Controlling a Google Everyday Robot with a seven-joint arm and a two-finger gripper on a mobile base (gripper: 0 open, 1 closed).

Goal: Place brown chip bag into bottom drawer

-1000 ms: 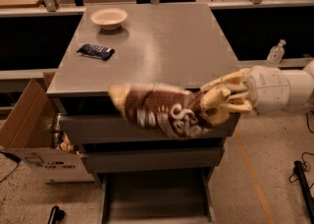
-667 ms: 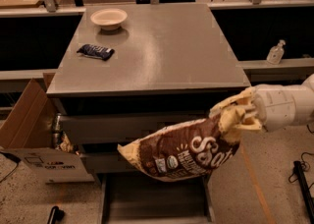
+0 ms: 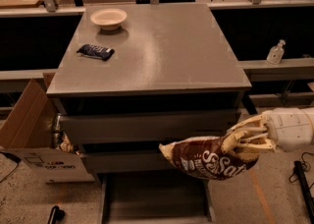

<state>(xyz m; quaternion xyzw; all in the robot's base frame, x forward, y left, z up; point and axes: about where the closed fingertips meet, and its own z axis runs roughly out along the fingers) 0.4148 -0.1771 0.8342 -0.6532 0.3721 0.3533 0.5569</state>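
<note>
Three grey drawers stack up the near face of the cabinet (image 3: pixel 152 46), and the bottom drawer (image 3: pixel 147 201) is pulled out toward me as a wide tray with its bare grey floor showing. The two upper drawers (image 3: pixel 147 127) sit further back, and I can't see inside them.

From my seat, the gripper (image 3: pixel 241 142) is at the right, level with the middle drawer front, on the end of the white arm (image 3: pixel 292 128) that reaches in from the right edge. Its cream fingers (image 3: pixel 252 125) are pinching the right end of the brown chip bag (image 3: pixel 208 159). The bag juts out leftward from the grip, nearly level, in the air in front of the middle drawer and above the right part of the open tray. It is not resting in the tray.

On the cabinet top, a pale bowl (image 3: pixel 108 18) stands at the far left, and a small dark blue bar (image 3: pixel 95 51) lies nearer, apart from it. An open cardboard box (image 3: pixel 29 134) stands on the floor against the cabinet's left side, with a few items I can't identify poking up at its right edge. A clear pump bottle (image 3: pixel 275 52) sits on the ledge at the right.
</note>
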